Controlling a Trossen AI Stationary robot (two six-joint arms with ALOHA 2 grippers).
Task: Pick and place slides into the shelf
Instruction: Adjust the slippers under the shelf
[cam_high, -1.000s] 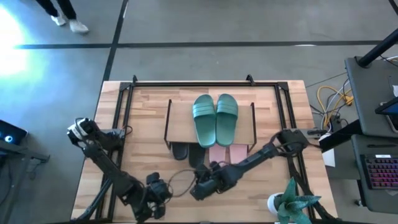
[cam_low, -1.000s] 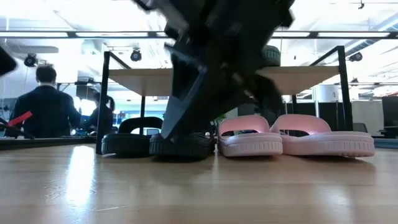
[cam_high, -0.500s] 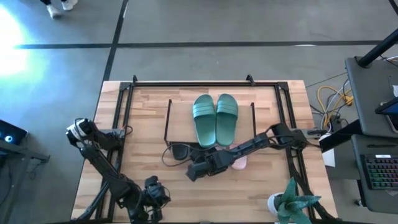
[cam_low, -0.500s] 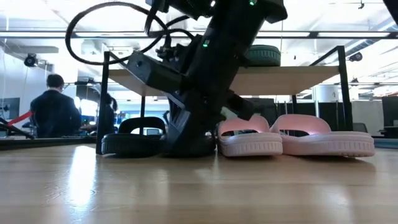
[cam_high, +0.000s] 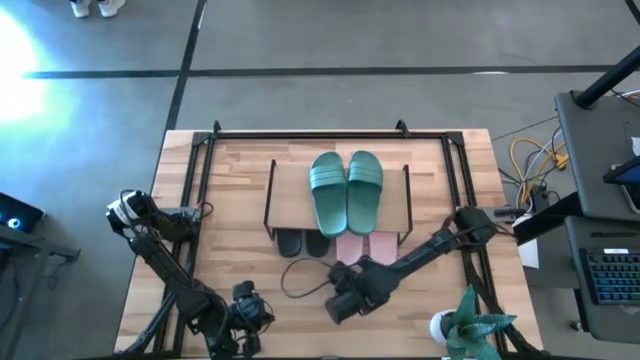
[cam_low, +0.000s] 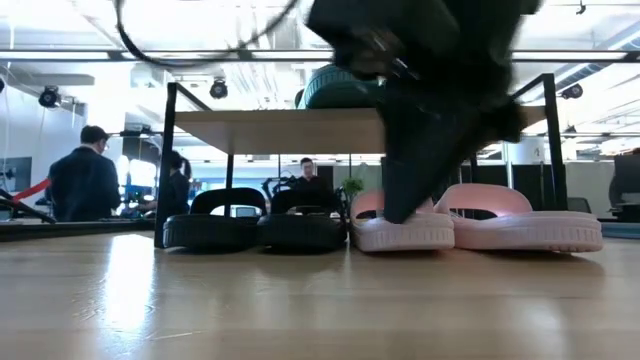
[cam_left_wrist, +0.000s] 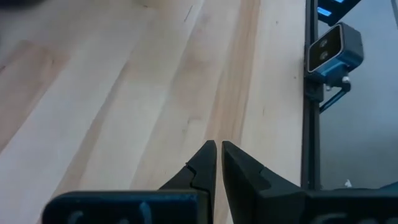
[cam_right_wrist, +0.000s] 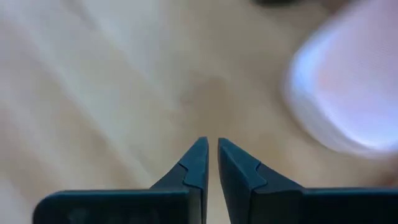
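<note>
The shelf (cam_high: 288, 205) stands mid-table with both teal-green slides (cam_high: 345, 190) on its wood board. Under the board, on the table, two black slides (cam_low: 258, 226) sit on the left and two pale pink slides (cam_low: 478, 226) on the right, their heels sticking out toward the near edge. My right gripper (cam_high: 342, 303) hangs shut over bare wood just in front of the pink slides (cam_right_wrist: 348, 93), touching nothing. My left gripper (cam_high: 238, 322) waits shut at the near edge, left of centre, over bare table (cam_left_wrist: 155, 93).
A large black tube frame (cam_high: 200, 160) runs around the table. A small potted plant (cam_high: 470, 325) stands at the near right corner. A cable loop (cam_high: 300, 280) hangs by the right arm. People show in the room beyond (cam_low: 85, 180). Bare wood lies left and right of the shelf.
My right gripper went in toward the right black slide under the shelf, then drew back toward the near edge and somewhat to the right. It now hangs in front of the pink slides. The slides stay in their row under the board.
</note>
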